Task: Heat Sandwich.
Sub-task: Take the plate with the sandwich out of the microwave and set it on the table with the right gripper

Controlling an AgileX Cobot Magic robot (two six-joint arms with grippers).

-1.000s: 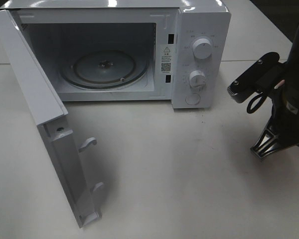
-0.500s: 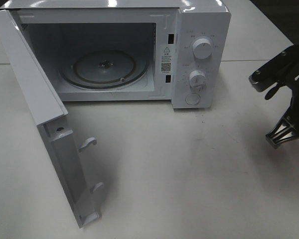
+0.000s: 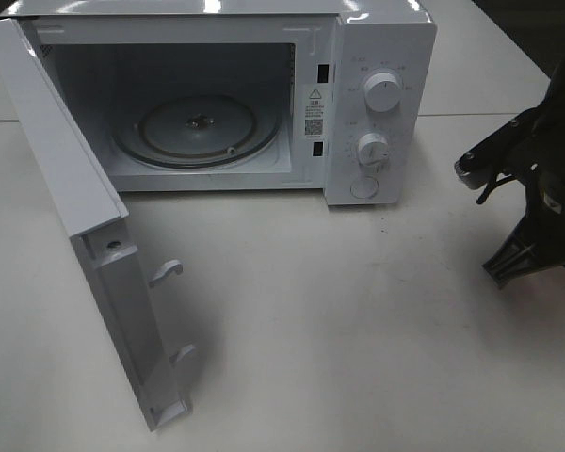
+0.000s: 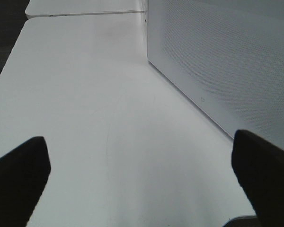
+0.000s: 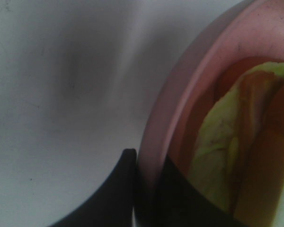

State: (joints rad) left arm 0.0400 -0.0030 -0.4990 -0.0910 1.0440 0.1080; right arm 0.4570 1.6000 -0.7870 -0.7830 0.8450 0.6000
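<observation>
On the desk (image 3: 358, 330): everything sits on one pale surface, with the microwave far and left of centre.
Microwave (image 3: 377, 56): white, two dials on its right panel, cavity facing near.
Door (image 3: 94, 245): swung wide on the left, reaching toward the near edge.
Turntable (image 3: 198, 127): bare glass, nothing on it yet, so I judge the heating not begun.
Right arm (image 3: 546, 179): at the right edge, well apart from the microwave and to its right.
Pink plate (image 5: 180, 109): the right wrist view shows it best; its rim runs between the two dark fingers.
Right end effector (image 5: 144, 189): pressed onto that rim, one finger (image 5: 118, 189) outside and one inside.
Sandwich (image 5: 227, 156): on the plate, just beyond the pinch, orange crust and pale green filling; too close to tell its long axis.
Left end effector (image 4: 142, 175): spread wide, empty, low beside the door's outer face.
Coming move, as I judge it: the cavity lies left and far of the plate, so the right arm carries it that way.
</observation>
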